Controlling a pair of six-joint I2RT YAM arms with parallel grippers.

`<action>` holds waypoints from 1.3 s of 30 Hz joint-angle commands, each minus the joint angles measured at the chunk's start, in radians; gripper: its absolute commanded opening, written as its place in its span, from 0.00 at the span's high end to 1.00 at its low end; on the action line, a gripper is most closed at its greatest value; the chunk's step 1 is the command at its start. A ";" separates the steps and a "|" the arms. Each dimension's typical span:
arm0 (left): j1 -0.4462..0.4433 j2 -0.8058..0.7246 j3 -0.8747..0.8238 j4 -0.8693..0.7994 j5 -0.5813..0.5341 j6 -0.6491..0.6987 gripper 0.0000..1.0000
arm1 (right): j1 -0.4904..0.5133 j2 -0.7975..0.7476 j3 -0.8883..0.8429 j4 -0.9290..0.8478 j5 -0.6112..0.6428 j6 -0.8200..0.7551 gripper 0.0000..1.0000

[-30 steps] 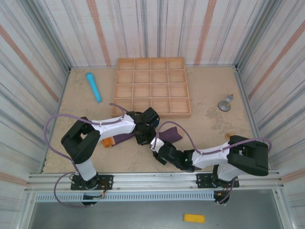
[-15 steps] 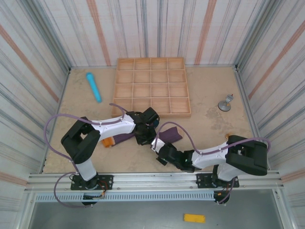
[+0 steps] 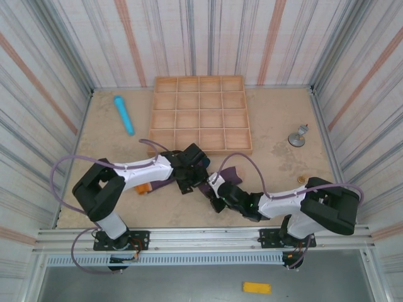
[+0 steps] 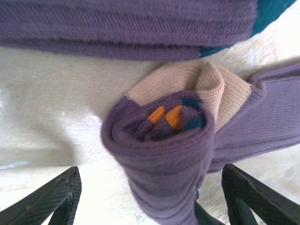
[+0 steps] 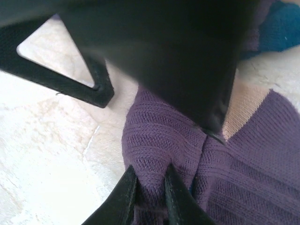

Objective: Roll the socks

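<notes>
The socks are purple knit with orange, teal and beige parts. One end is wound into a tight roll that stands between my left gripper's wide-open fingers, with a gap on each side. A flat sock length lies behind the roll. In the top view the socks lie in front of the tray, with my left gripper over them. My right gripper is shut, pinching a fold of purple sock fabric right beside the left gripper; in the top view it sits just right of the roll.
A wooden tray with several compartments stands just behind the socks. A light blue cylinder lies at the back left, a small metal piece at the right. Striped walls close in the table on three sides.
My left gripper has opened and let go of the roll. My right gripper has shut on the sock fabric.
</notes>
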 commanded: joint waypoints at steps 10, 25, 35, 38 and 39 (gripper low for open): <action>-0.015 -0.197 -0.194 0.292 -0.092 0.089 0.24 | -0.232 -0.003 -0.178 0.073 -0.345 0.353 1.00; -0.013 -0.030 -0.202 0.502 -0.007 0.222 0.42 | -0.510 0.274 -0.210 0.265 -0.662 0.542 1.00; -0.010 0.069 -0.175 0.561 -0.025 0.206 0.47 | -0.518 0.354 -0.211 0.324 -0.675 0.580 1.00; -0.010 0.098 -0.170 0.573 -0.029 0.198 0.58 | -0.519 0.357 -0.211 0.329 -0.682 0.580 1.00; -0.010 0.105 -0.168 0.572 -0.031 0.196 0.63 | -0.520 0.360 -0.211 0.332 -0.684 0.580 1.00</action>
